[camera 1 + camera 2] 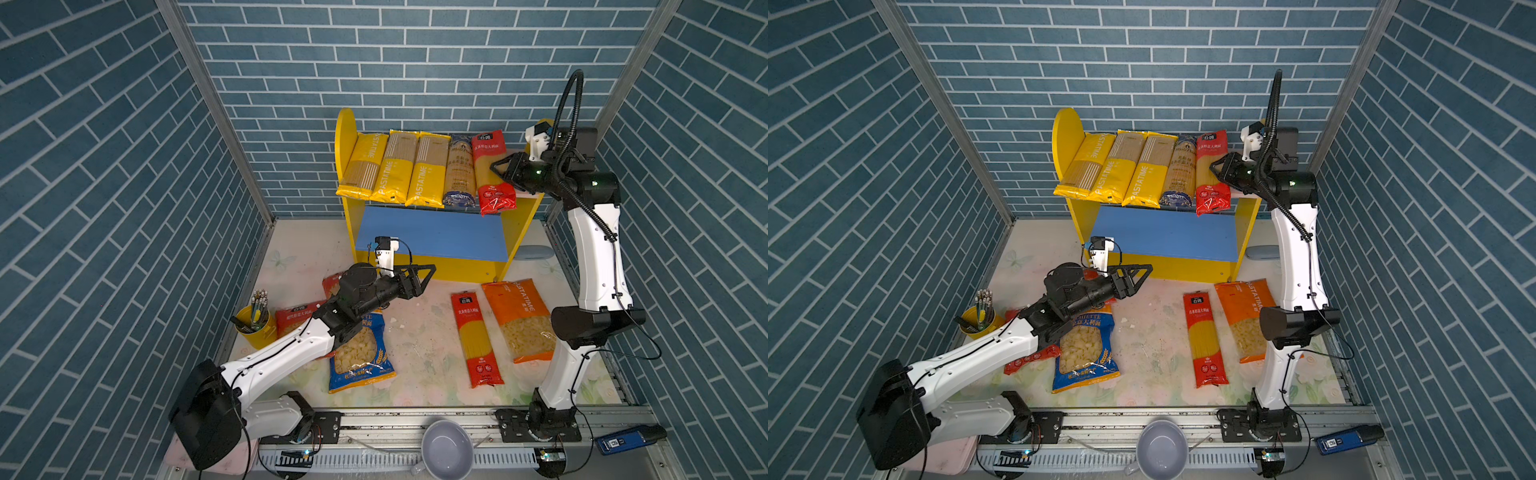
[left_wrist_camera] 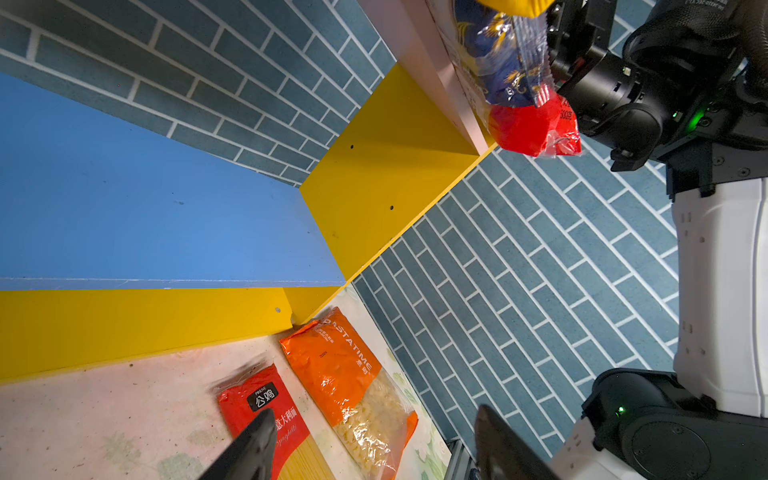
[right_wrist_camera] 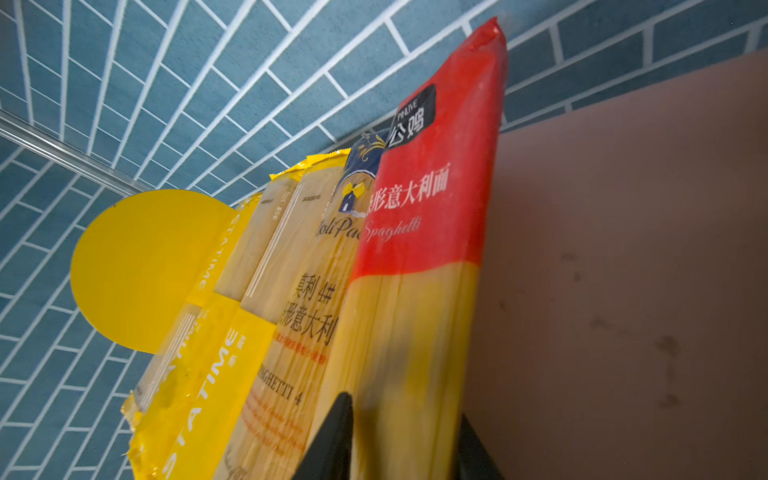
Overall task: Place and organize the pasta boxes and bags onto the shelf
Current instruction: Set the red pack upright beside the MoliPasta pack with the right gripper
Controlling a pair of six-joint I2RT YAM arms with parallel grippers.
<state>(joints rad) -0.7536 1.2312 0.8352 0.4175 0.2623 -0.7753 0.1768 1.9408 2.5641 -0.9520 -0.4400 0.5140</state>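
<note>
The shelf (image 1: 347, 137) holds three yellow PASTATIME packs (image 1: 395, 166), a dark-blue pack (image 1: 460, 170) and a red spaghetti pack (image 1: 490, 166) on its upper board. Its blue lower board (image 1: 432, 232) is bare. My right gripper (image 1: 494, 168) (image 3: 405, 409) straddles the red pack (image 3: 415, 249), open, with a thin shadowed gap beside one finger. My left gripper (image 1: 430, 276) (image 2: 374, 415) hovers open and holding nothing before the shelf. On the table lie another red spaghetti pack (image 1: 476, 336), an orange bag (image 1: 519, 320), a blue bag (image 1: 361, 353) and red bags (image 1: 293, 318) partly under the left arm.
A yellow cup of pens (image 1: 255, 324) stands at the table's left edge. A grey bowl (image 1: 446, 449) sits on the front rail, a blue device (image 1: 627, 438) at front right. A grey-blue object (image 1: 536, 251) lies beside the shelf's right foot. Brick walls close in three sides.
</note>
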